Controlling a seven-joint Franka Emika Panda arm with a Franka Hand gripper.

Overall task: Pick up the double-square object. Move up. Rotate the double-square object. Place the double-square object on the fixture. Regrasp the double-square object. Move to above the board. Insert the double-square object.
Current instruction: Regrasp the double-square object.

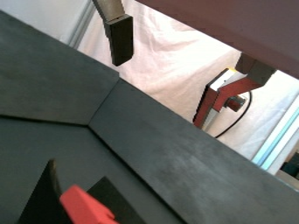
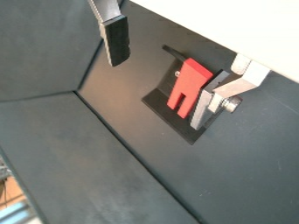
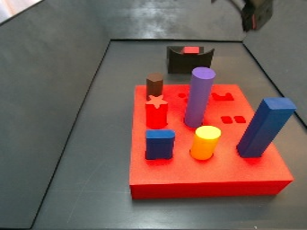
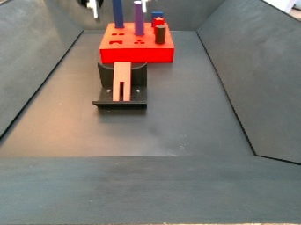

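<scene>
— Where's the double-square object (image 4: 125,83)?

— Lying on the fixture (image 4: 120,99), in front of the board (image 4: 137,50). In a side view (image 3: 188,50) only its red end peeks over the dark fixture (image 3: 184,61) behind the board (image 3: 216,184). In a wrist view just a red corner (image 1: 86,206) shows; in another wrist view (image 2: 188,85) the bar is plain on its bracket (image 2: 176,112).

— And the gripper?

— Up high, clear of the bar. In a side view (image 3: 254,13) it is a dark blur cut off by the top edge; in the other (image 4: 91,7) only a scrap shows beside the pegs.

— Its fingers?

— Spread apart, nothing between them. One dark pad (image 2: 115,41) and the far silver finger (image 2: 219,98) stand well separated in both wrist views (image 1: 121,42).

— The pegs?

— Left to right: brown peg (image 3: 155,85), red star peg (image 3: 156,111), small blue block (image 3: 160,144), purple cylinder (image 3: 198,96), yellow peg (image 3: 206,142), tall blue block (image 3: 265,127).
</scene>
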